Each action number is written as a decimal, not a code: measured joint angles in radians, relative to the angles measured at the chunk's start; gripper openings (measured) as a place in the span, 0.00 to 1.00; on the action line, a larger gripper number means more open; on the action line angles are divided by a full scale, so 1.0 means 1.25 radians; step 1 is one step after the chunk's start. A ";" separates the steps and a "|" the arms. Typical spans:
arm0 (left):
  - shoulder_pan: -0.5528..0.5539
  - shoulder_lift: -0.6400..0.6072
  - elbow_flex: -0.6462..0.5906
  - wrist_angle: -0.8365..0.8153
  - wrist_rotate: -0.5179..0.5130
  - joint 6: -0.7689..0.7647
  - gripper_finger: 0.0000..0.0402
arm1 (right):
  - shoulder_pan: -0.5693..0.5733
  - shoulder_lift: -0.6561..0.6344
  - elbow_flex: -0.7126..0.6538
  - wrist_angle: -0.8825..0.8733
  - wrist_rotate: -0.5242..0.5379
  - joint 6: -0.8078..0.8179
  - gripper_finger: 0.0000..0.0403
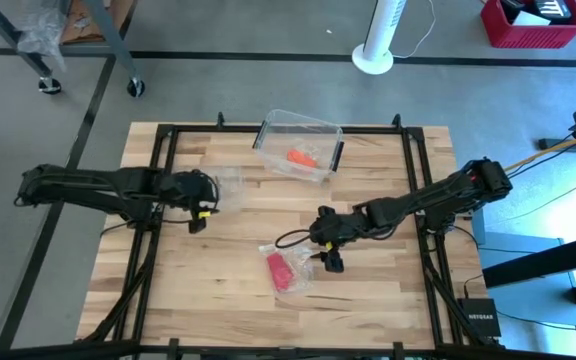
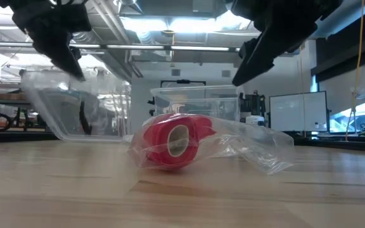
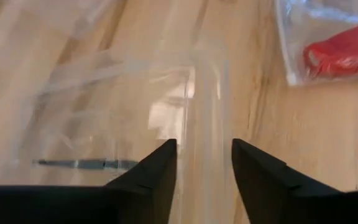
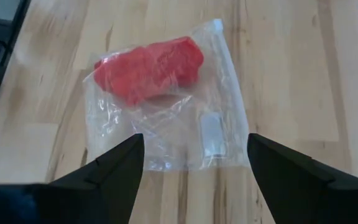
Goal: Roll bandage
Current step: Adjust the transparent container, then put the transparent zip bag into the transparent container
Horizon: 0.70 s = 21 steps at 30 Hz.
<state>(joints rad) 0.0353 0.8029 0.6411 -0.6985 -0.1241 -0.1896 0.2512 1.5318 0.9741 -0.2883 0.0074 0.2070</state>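
The bandage [image 4: 149, 68] is a small red cloth roll inside a crinkly clear plastic bag [image 4: 210, 130]. The bag lies flat on the wooden table, near the front middle [image 1: 277, 267], with the roll's open end toward the low view [image 2: 170, 140]. My right gripper [image 4: 194, 140] hangs open above the bag's near end, one finger over each side, clear of it [image 2: 252, 60]. My left gripper [image 3: 204, 146] is open at the table's left [image 1: 200, 213], just over a clear plastic tray [image 1: 230, 185]. My left gripper's fingers slant down with the clear tray's wall [image 3: 207, 106] between them. I cannot tell whether they touch it. The tray rests on the table.
A clear plastic box [image 1: 298, 148] stands at the far middle of the table with a small orange-red lump [image 1: 301, 157] in it. Black frame rails [image 1: 168, 200] run along the table's left and right sides. A dark cable [image 1: 293, 238] loops beside the right gripper.
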 joint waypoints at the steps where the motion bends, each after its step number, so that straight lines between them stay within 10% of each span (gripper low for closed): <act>1: 0.000 0.007 0.000 -0.007 0.000 -0.007 0.38 | -0.001 0.003 0.000 0.001 0.000 0.000 0.71; 9: -0.004 0.010 0.086 -0.076 0.067 -0.134 0.49 | -0.002 0.005 -0.001 -0.014 0.005 0.002 0.71; 21: -0.174 0.118 -0.045 0.417 0.082 -0.228 0.47 | -0.023 0.163 -0.021 0.204 0.055 -0.044 0.71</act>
<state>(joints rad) -0.1825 0.9503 0.5852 -0.1768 -0.0214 -0.4745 0.2218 1.7354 0.9482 -0.0333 0.0756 0.1525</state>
